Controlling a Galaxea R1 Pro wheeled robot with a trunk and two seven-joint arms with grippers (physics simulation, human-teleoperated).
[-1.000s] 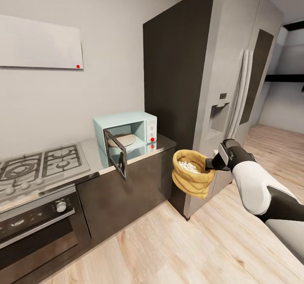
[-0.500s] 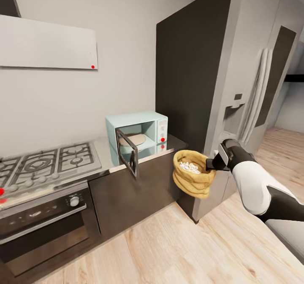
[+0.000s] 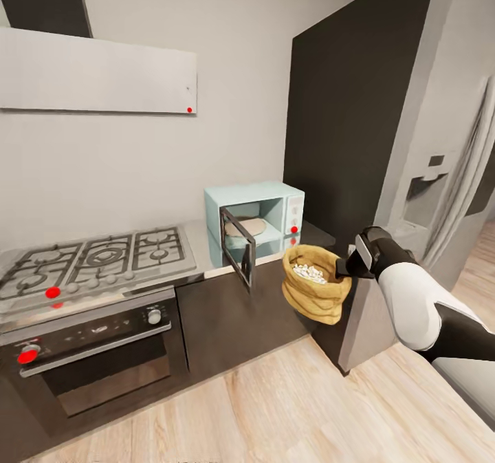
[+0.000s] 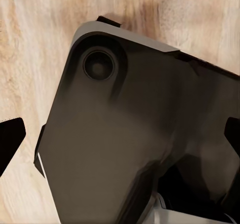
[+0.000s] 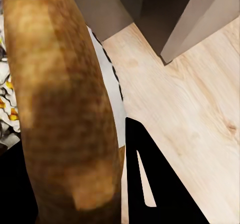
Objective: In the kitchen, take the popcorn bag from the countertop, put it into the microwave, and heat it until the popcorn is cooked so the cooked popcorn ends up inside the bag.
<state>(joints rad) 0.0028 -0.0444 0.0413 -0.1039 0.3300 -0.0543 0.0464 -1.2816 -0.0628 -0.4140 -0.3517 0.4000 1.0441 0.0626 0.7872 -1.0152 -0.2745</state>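
kitchen [image 3: 137, 174] floor open | microwave [image 3: 256, 219] door ajar | right hand [image 3: 342, 267] gripping popcorn bag [image 3: 313, 292] rim

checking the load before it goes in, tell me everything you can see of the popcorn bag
The popcorn bag is a tan-brown crumpled sack with a thick rolled rim, open at the top, with pale whitish popcorn inside. It hangs upright in the air, gripped at its rim by the right gripper, over the wood floor and in front of the counter, short of the open microwave.

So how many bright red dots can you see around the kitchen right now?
4: one on the white wall panel, one on the microwave, one on the gas hob's front edge, one on the oven. Others may be hidden.
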